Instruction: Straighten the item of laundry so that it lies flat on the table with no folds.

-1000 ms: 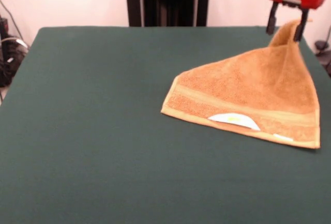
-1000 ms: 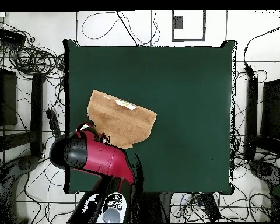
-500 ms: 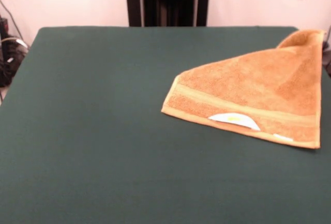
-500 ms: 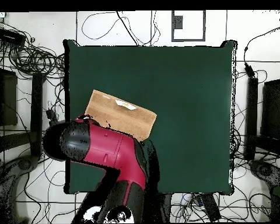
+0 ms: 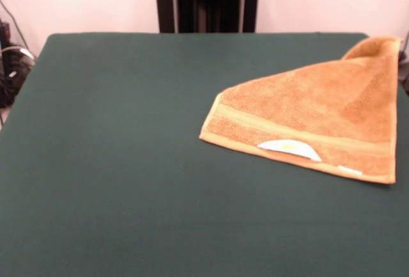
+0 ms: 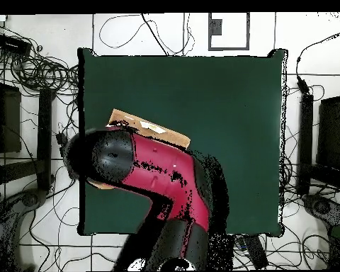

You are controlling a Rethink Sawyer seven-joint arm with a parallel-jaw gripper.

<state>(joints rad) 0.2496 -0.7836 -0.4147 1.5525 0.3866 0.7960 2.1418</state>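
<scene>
Towel [image 5: 313,120], one, on table [image 5: 115,162]

In the front view the towel [image 5: 313,123] lies on the bench [image 5: 115,162] at its right side, toward the far right corner, with one corner curled up at the bench's far right edge. Its label [image 5: 289,148] sits on the near edge. From overhead the arm [image 6: 148,180] hangs over most of the towel [image 6: 148,127], so only a strip shows beyond it; the claw is probably hidden under the arm.
</scene>
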